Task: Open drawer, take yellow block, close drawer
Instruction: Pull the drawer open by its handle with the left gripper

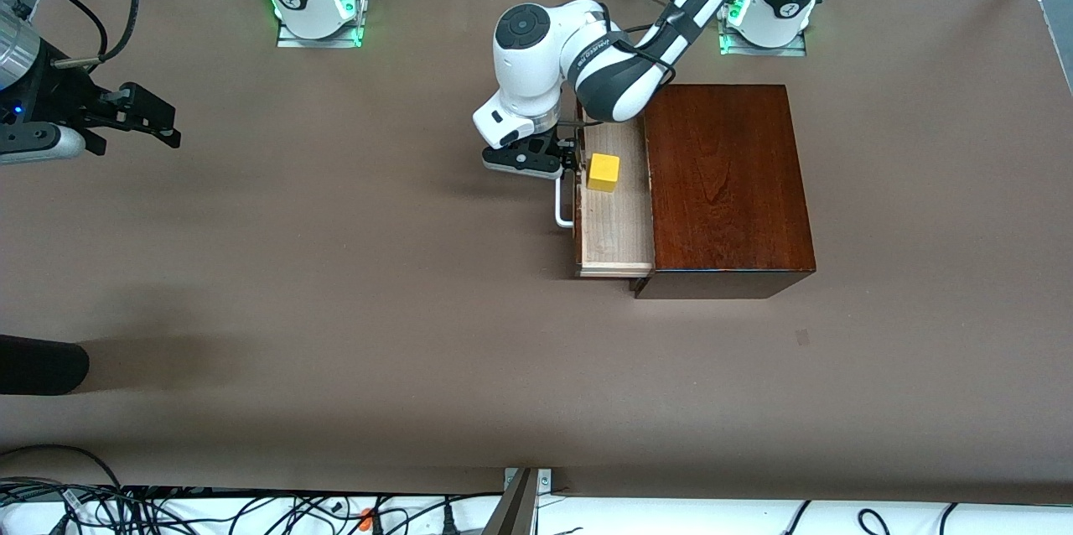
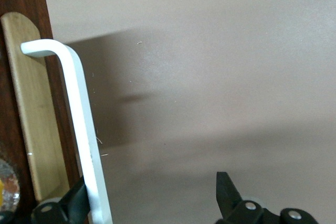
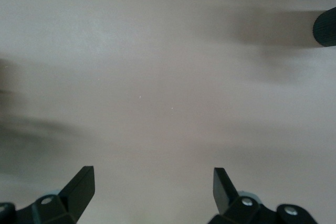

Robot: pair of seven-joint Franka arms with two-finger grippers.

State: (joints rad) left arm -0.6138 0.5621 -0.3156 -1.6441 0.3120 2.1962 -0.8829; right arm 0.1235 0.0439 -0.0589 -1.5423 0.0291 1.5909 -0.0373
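The drawer (image 1: 616, 225) stands pulled out of the glossy mahogany box (image 1: 725, 174), toward the right arm's end of the table. The yellow block (image 1: 603, 172) sits in its pale wood tray. My left gripper (image 1: 572, 156) is at the drawer's white handle (image 1: 560, 212), open. In the left wrist view the handle (image 2: 79, 114) runs between the fingers of the left gripper (image 2: 152, 195), right against one of them, with a wide gap to the other. My right gripper (image 1: 155, 120) waits over bare table at the right arm's end, open (image 3: 152, 187) with nothing between its fingers.
A dark rounded object (image 1: 42, 363) pokes in over the table at the right arm's end, nearer to the front camera; it also shows in the right wrist view (image 3: 325, 27). Cables (image 1: 168, 510) lie along the table's front edge.
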